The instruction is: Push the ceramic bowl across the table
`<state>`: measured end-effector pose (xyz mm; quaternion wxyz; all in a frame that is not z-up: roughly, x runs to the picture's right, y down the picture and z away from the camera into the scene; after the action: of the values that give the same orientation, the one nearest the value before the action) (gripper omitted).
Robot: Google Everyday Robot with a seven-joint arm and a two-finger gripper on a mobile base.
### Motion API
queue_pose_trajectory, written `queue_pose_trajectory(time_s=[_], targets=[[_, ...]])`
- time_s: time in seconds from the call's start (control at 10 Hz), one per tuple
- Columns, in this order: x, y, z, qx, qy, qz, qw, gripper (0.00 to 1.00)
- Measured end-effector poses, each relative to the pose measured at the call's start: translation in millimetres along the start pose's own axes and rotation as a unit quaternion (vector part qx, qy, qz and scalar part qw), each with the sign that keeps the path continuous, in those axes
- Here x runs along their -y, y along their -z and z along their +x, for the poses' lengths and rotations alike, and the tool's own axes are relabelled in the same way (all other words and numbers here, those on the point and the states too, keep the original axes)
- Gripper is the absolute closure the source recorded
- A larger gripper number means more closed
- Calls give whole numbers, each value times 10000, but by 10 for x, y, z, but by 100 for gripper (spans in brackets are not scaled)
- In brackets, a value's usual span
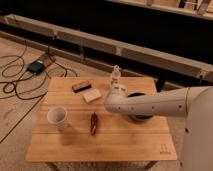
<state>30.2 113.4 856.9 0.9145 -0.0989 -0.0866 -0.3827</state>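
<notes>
The ceramic bowl sits on the right half of the light wooden table. It is dark and round, and my white forearm crosses over it and hides most of it. My gripper stands over the table's far edge, left of the bowl and beyond it, pointing mostly down. It holds nothing that I can see and is apart from the bowl.
A white paper cup stands front left. A reddish-brown elongated item lies at mid-table. A pale block and a small dark bar lie at the far left. Cables and a blue box are on the floor to the left.
</notes>
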Motion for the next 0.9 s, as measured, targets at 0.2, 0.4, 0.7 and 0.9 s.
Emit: queue_pose_trajectory(time_s=[0.2, 0.4, 0.7, 0.9], targets=[[8, -2, 8, -7, -2, 2, 10000, 39], [47, 1, 203, -171, -19, -12, 9999, 39], [113, 61, 564, -443, 49, -51, 9990, 39], [141, 86, 875, -637, 105, -108, 9979, 39]])
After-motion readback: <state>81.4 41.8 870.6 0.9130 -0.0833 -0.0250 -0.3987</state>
